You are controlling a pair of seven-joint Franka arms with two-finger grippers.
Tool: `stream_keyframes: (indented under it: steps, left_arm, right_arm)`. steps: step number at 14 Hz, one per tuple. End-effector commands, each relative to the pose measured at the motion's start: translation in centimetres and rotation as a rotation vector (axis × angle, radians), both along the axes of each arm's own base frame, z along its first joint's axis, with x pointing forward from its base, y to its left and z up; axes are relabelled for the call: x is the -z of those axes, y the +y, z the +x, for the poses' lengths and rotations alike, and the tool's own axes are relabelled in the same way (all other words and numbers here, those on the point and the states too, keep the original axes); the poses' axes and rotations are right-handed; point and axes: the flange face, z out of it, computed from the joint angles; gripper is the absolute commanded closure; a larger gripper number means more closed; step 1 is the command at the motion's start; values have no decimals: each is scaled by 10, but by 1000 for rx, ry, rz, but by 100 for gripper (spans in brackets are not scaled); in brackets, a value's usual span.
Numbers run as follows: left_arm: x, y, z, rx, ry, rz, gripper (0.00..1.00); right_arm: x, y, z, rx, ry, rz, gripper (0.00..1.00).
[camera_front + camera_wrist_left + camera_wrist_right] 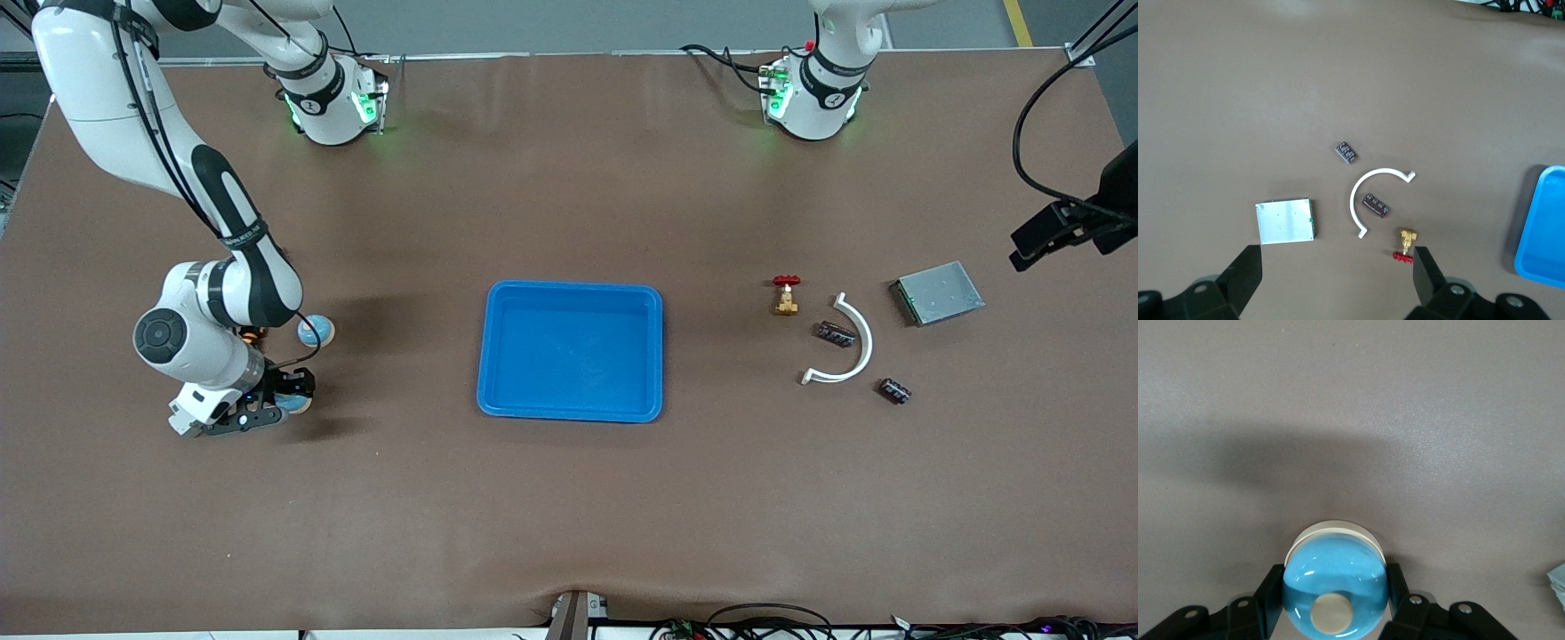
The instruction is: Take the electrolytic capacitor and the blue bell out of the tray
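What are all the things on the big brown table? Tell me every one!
Tray: one, blue, middle of the table.
Bells: two, light blue; one between the right tool's fingers, another beside it, farther from the front camera.
Capacitors: two, dark, toward the left arm's end; one inside the white arc, one nearer the front camera.
Arc: one, white, curved, beside the valve.
Valve: one, brass with red handle, between tray and arc.
Metal box: one, silver, nearest the left arm's end.
Right tool: black, shut on a bell.
Left tool: black, open, over the small parts.
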Motion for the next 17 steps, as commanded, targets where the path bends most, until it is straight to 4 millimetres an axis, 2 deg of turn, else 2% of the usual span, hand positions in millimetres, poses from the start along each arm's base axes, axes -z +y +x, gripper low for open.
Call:
stream_keyframes:
  steps: [1, 5, 7, 12, 14, 15, 16, 17]
  left_arm:
    - [-4, 6, -24, 10, 20, -14, 0]
    - [-10, 13, -28, 38, 35, -25, 0]
    - [-12, 24, -28, 61, 35, -22, 0]
    - [-31, 22, -26, 66, -5, -15, 0]
    - [-26, 20, -22, 71, 3, -9, 0]
    - [-22, 17, -19, 76, 9, -15, 0]
    - [-18, 14, -17, 84, 18, -18, 0]
    - [-14, 5, -15, 95, 24, -22, 0]
  right_arm:
    - [3, 0, -1, 3, -4, 23, 100]
    - [3, 1, -1, 5, -4, 26, 100]
    - [4, 3, -1, 2, -2, 27, 100]
    - [4, 5, -1, 13, -2, 37, 100]
    - [4, 4, 0, 15, -4, 37, 100]
    - [3, 2, 0, 17, -7, 36, 56]
    - [8, 2, -1, 18, -2, 36, 1]
    - [9, 3, -1, 16, -5, 36, 0]
